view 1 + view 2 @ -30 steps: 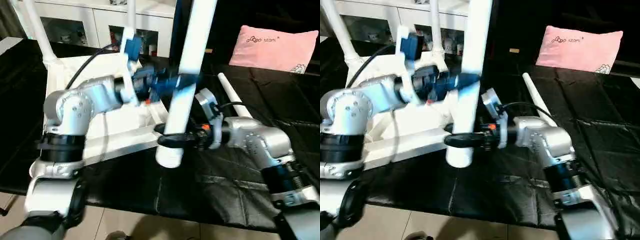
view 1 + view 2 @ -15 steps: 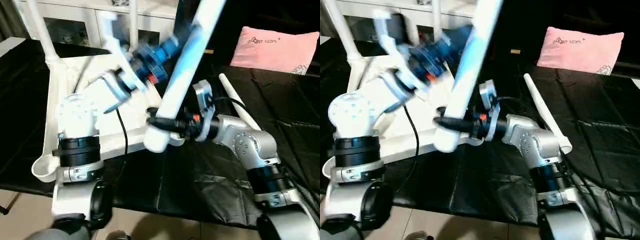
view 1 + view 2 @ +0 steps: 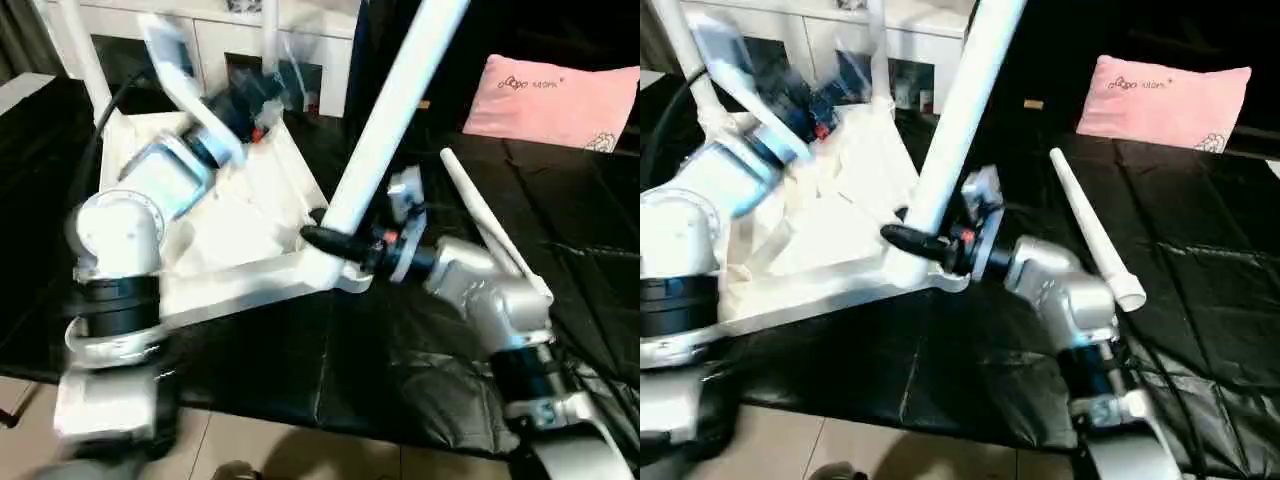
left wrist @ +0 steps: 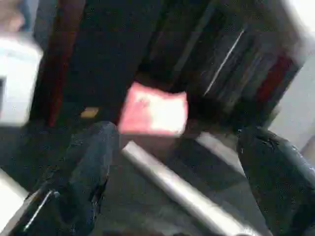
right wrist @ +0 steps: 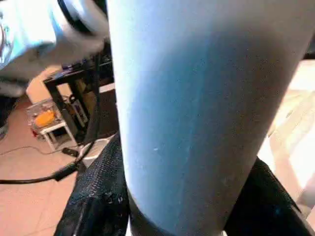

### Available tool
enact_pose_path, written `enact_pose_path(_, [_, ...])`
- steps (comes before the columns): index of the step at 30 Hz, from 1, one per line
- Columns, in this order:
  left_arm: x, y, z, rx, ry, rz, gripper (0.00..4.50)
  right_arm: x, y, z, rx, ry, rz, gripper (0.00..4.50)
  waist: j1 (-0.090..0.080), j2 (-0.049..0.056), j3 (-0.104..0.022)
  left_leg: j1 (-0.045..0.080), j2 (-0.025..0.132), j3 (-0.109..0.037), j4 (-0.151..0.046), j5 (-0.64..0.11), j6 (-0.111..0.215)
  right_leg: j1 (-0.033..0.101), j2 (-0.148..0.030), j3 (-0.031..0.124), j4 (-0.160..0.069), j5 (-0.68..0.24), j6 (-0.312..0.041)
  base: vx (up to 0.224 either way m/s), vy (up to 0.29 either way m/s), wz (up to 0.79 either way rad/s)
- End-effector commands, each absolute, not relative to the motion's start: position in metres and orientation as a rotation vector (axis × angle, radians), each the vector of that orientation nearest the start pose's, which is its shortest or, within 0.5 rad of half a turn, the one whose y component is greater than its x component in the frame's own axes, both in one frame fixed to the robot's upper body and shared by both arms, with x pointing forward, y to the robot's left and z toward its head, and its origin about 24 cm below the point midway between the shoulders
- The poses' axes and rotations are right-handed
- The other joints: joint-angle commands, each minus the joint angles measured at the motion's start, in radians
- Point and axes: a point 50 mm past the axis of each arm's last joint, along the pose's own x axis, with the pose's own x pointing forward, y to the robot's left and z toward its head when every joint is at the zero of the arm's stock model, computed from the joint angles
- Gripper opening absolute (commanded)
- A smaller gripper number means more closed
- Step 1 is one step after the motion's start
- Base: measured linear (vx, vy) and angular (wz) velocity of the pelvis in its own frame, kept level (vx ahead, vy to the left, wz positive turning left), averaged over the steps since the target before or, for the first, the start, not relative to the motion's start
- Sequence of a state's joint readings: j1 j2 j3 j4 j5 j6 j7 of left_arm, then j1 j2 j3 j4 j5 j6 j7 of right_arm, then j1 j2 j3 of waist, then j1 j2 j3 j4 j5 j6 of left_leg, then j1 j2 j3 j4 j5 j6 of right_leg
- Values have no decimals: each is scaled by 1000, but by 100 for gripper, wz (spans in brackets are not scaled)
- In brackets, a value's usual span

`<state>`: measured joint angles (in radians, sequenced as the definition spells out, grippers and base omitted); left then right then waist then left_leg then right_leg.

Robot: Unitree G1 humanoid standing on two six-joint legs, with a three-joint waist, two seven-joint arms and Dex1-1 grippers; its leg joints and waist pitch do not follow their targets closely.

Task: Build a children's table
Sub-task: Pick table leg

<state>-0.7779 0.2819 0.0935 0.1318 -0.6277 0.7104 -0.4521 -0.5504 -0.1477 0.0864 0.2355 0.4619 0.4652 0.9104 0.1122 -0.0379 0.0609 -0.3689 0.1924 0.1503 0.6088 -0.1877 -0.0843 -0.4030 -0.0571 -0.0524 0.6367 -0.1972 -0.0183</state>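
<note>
The children's table lies upside down: the white tabletop (image 3: 272, 190) shows its ribbed underside, and two legs (image 3: 78, 60) (image 3: 268, 25) stand in its far corners. My right gripper (image 3: 335, 240) is shut on the thick lower end of a third leg (image 3: 385, 130). That leg leans up and to the right with its lower end in the air near the tabletop's near right corner socket (image 3: 338, 274). In the right wrist view the leg (image 5: 197, 98) sits between both fingers (image 5: 98, 196). My left gripper (image 3: 258, 105) hangs over the far part of the tabletop, open and empty, its fingers (image 4: 83, 177) wide apart. A loose leg (image 3: 483, 225) lies on the cloth to the right.
A black cloth (image 3: 400, 370) covers the work surface, with tiled floor (image 3: 250, 450) past its near edge. A pink pillow (image 3: 550, 95) lies at the back right. A white glass-door cabinet (image 3: 200, 30) stands behind the tabletop.
My left gripper has opened, left the leaning leg and drawn back over the tabletop. The right gripper has brought the leg's lower end near the near right corner, still above it, and the leg tilts more.
</note>
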Motion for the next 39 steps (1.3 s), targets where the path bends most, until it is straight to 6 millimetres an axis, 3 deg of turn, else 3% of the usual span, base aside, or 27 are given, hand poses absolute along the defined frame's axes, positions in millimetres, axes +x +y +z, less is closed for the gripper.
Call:
enact_pose_path(1, [348, 113, 210, -206, 3, -792, 433, 317, -80, 123, 258, 58, 1169, 192, -6, 17, -78, 9, 26, 1, -69, -67, -30, 64, -66, 42, -61, -22, -175, 0, 0, 0])
enact_pose_path(6, [335, 88, 219, -129, -44, -928, 433, 316, -78, 115, 186, 78, 1135, 192, -9, 14, -76, 6, 24, 5, -68, -83, -30, 68, -69, 44, -63, -25, -202, 0, 0, 0])
enact_pose_path(12, [325, 78, 219, -113, -72, -1053, 433, 317, -78, 111, 148, 91, 1110, 192, -20, 15, -72, 5, 23, 3, -71, -129, -32, 67, -68, 44, -73, -120, -180, 0, 0, 0])
enact_pose_path(16, [327, 82, 219, -88, -80, -1026, 433, 322, -82, 109, 149, 100, 1047, 192, -27, 7, -72, 5, 24, 4, -70, -118, -22, 65, -66, 44, -72, -108, -182, 0, 0, 0])
enact_pose_path(22, [346, 108, 219, -73, -92, -842, 433, 331, -91, 109, 186, 93, 919, 192, -27, 12, -74, 7, 22, 6, -70, -101, -27, 63, -64, 45, -70, -88, -183, 0, 0, 0])
enact_pose_path(24, [351, 131, 208, 35, -54, -752, 433, 334, -99, 112, 227, 45, 818, 192, -30, 17, -74, 8, 22, 4, -71, -109, -30, 62, -64, 45, -70, -84, -172, 0, 0, 0])
enact_pose_path(27, [351, 145, 192, 120, 1, -711, 433, 335, -111, 107, 138, 38, 722, 192, -34, 12, -74, 8, 22, 5, -72, -96, -38, 64, -64, 45, -67, -75, -166, 0, 0, 0])
enact_pose_path(30, [350, 150, 175, 209, 56, -711, 433, 334, -120, 98, 50, 87, 684, 192, -32, 16, -76, 8, 20, 7, -71, -66, -40, 64, -60, 46, -63, -35, -164, 0, 0, 0])
enact_pose_path(35, [344, 148, 152, 205, 143, -765, 433, 330, -128, 93, 48, 116, 674, 192, -29, 20, -75, 10, 22, 8, -73, -103, -36, 63, -64, 47, -66, -44, -181, 0, 0, 0])
enact_pose_path(39, [330, 131, 113, 227, 307, -901, 433, 326, -137, 90, 71, 109, 642, 192, -31, 17, -73, 10, 24, 8, -75, -117, -30, 63, -65, 48, -69, -64, -186, 0, 0, 0])
